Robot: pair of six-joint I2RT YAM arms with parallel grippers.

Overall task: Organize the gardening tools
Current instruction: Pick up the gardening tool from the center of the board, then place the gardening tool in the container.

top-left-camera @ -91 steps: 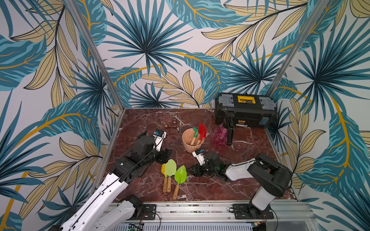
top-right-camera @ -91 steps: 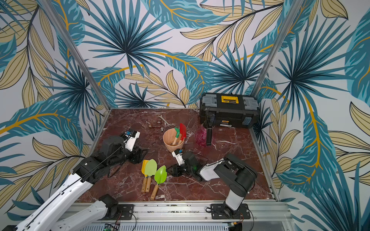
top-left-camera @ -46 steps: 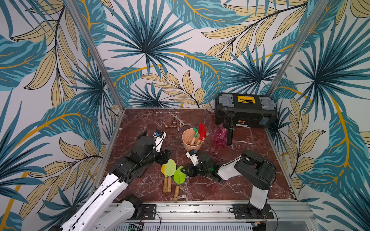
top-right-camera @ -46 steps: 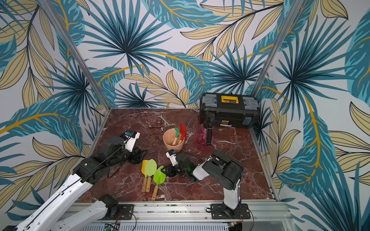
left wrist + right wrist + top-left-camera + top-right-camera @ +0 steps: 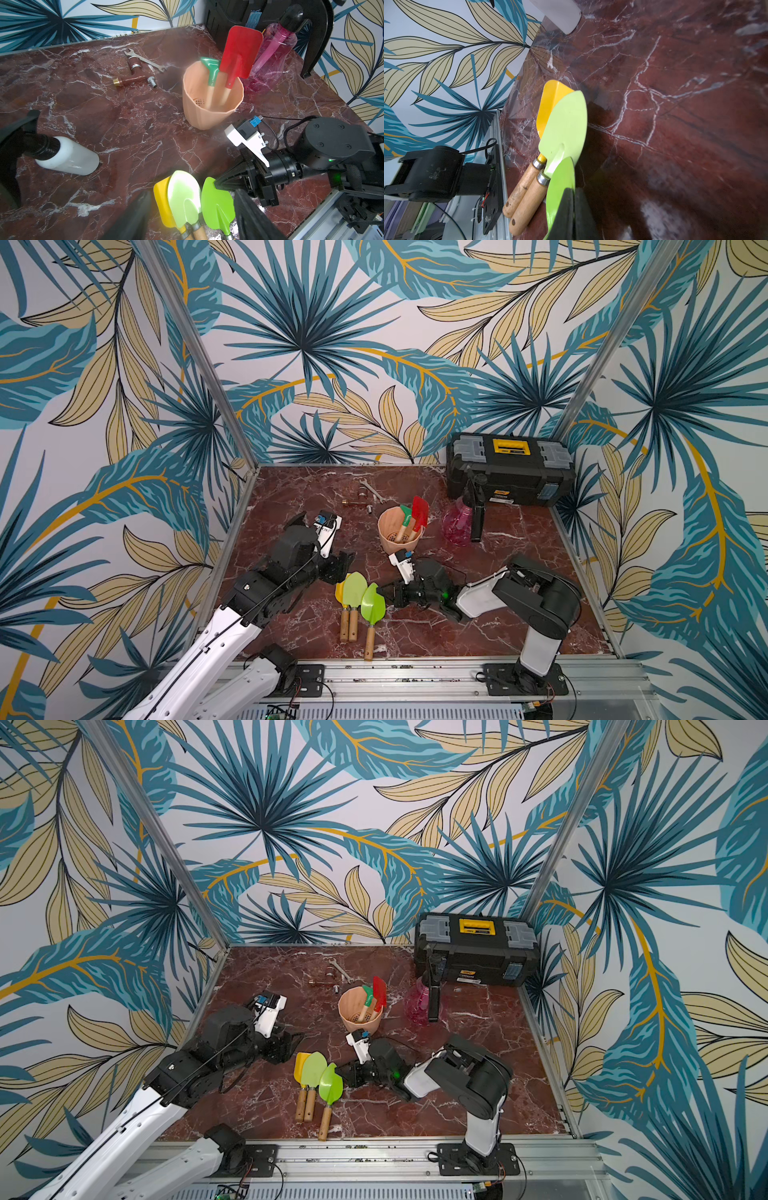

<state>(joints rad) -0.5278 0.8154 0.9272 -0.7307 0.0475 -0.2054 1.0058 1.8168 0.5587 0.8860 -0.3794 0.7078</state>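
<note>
Blade of the bright-green trowel (image 5: 371, 603), lying at six o'clock from the pot (image 5: 400, 531), sits pinched in the right gripper (image 5: 385, 593). It looks thin, stiff, slick and light, so the wooden handle likely grips surer. Left gripper (image 5: 344, 565) gapes wide.

Jaws closed, the right gripper (image 5: 217, 184) touches the bright-green trowel (image 5: 218, 207) beside the pale-green trowel (image 5: 183, 199) and yellow trowel (image 5: 163, 204).

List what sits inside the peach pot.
Two wooden-handled tools stand in the peach pot: a red spade and a dark-green tool, heads up. A mesh drain shows at the bottom. The near wall hides the handle ends and the rest of the floor.
</note>
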